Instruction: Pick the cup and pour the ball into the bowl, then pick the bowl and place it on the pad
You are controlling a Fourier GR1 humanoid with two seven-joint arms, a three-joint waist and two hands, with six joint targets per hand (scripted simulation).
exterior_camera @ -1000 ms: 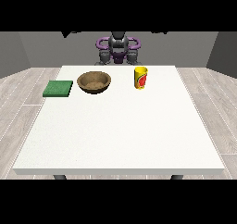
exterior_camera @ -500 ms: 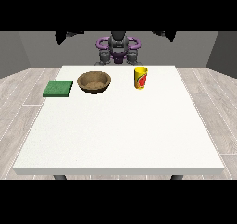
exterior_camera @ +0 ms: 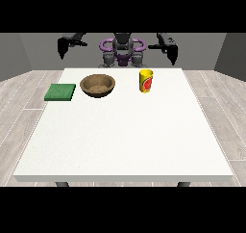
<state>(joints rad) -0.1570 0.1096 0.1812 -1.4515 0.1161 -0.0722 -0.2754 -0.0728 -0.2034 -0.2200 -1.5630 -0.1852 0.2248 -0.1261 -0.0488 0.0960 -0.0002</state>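
Big white rectangular counter (exterior_camera: pixel 125 140) fills most of the view. On its far part, in a row w/ gaps: flat green square pad (exterior_camera: pixel 60 92) at view's left, round brown wooden bowl (exterior_camera: pixel 98 85) beside it, yellow cup w/ red label (exterior_camera: pixel 146 81) upright further right. Robot hand at view's left (exterior_camera: pixel 62 46) and robot hand at view's right (exterior_camera: pixel 172 51) hang raised above the far edge, touching nothing; can't tell finger state.

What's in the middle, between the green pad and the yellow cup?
In the front view, the brown wooden bowl sits between the green pad and the yellow cup, all in a row on the white table.
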